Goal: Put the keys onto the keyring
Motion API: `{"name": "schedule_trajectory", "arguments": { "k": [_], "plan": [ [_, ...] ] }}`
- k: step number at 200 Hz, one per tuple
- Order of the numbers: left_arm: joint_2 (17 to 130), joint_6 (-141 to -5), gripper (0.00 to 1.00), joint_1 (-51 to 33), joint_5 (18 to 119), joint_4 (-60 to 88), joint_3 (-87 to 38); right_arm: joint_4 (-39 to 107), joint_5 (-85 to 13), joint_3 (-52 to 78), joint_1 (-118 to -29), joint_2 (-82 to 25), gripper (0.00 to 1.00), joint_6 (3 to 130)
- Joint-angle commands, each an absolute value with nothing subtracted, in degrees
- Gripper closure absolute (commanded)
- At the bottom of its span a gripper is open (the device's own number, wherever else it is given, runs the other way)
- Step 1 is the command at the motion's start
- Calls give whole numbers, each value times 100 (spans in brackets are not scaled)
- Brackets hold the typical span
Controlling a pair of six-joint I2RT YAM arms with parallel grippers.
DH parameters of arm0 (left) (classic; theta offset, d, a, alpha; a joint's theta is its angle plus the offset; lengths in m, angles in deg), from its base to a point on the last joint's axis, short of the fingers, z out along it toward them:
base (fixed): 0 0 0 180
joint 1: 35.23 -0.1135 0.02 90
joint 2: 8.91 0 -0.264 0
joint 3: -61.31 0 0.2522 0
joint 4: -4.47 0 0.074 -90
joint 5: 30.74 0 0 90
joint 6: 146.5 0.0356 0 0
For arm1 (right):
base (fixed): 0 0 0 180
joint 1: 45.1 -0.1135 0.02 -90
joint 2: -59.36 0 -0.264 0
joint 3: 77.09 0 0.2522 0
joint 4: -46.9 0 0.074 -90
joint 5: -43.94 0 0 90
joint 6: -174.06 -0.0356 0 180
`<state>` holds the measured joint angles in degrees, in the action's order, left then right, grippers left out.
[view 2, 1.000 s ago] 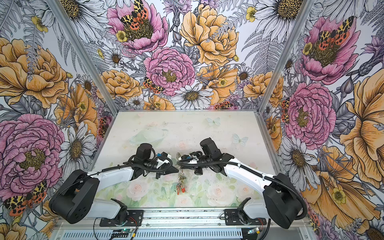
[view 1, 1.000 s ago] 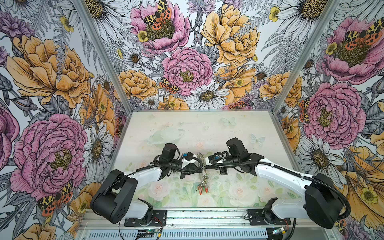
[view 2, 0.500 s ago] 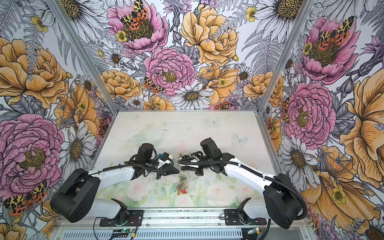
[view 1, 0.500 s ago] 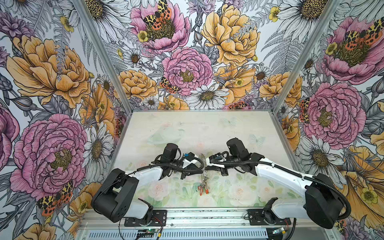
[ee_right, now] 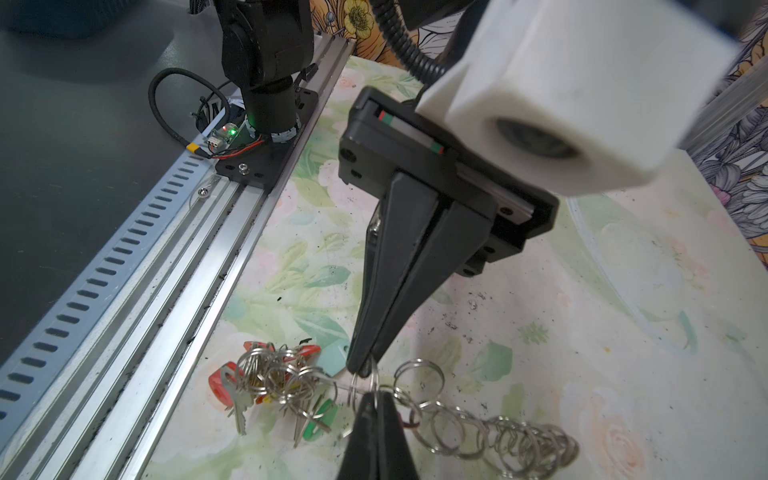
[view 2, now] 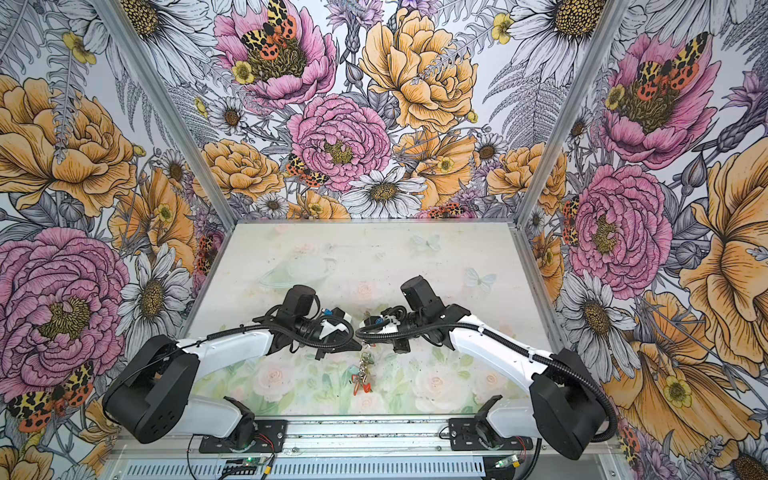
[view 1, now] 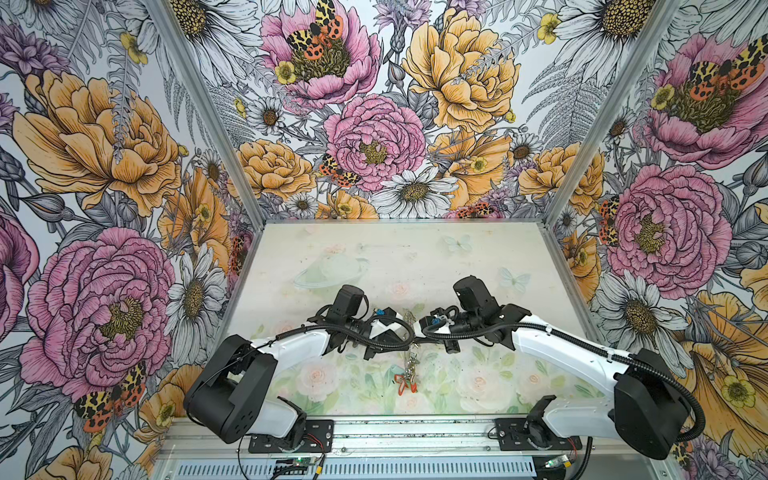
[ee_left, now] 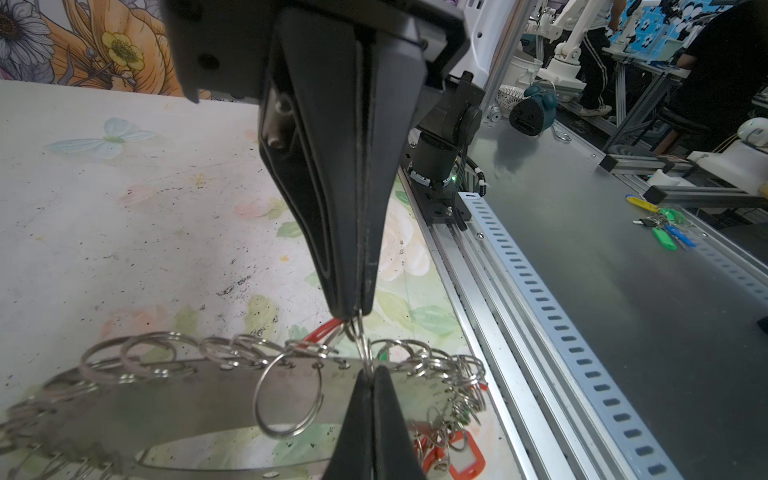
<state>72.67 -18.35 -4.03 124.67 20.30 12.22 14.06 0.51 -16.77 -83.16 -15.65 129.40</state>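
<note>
Both end effectors met tip to tip above the desk [view 1: 374, 257], a little toward 6 o'clock from its centre. The left end effector [ee_left: 370, 376] reached toward 3 o'clock and the right end effector [ee_right: 376, 397] toward 9 o'clock. Each had its jaws pressed fully together, and they pinched the same small silver wire ring [ee_left: 360, 345] from opposite sides. That ring sat on the fringed edge of the keyring [ee_left: 187, 399], a flat grey band that ran roughly from 12 to 6 o'clock past the tips in both top views. The keys [ee_right: 266, 384], with red and green tags, were bunched at its 6 o'clock end.
</note>
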Motion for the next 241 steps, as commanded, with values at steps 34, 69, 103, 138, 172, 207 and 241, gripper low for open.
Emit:
{"name": "schedule_trajectory", "arguments": {
  "k": [34,69,103,138,172,207,241],
  "plan": [
    [7294,-936,100,-168,12325,2856,866,1080,-17,-1430,-8501,-1465,100,13568],
    [7186,-843,100,-166,12331,2860,914,850,-425,-1438,-8719,-1448,100,13875],
    [7081,-790,100,-127,12380,2862,950,812,-533,-1518,-8729,-1335,100,14066],
    [6950,-725,100,-51,12486,2868,1001,817,-701,-1526,-8706,-1289,100,14289],
    [6955,-668,100,-52,12550,2930,989,816,-711,-1526,-8655,-1210,100,14443],
    [7073,-583,100,4,12530,3111,900,817,-537,-1436,-8689,-1132,100,14605],
    [7168,-513,100,46,12510,3246,818,809,-401,-1370,-8757,-1139,100,14672]
  ]
}}
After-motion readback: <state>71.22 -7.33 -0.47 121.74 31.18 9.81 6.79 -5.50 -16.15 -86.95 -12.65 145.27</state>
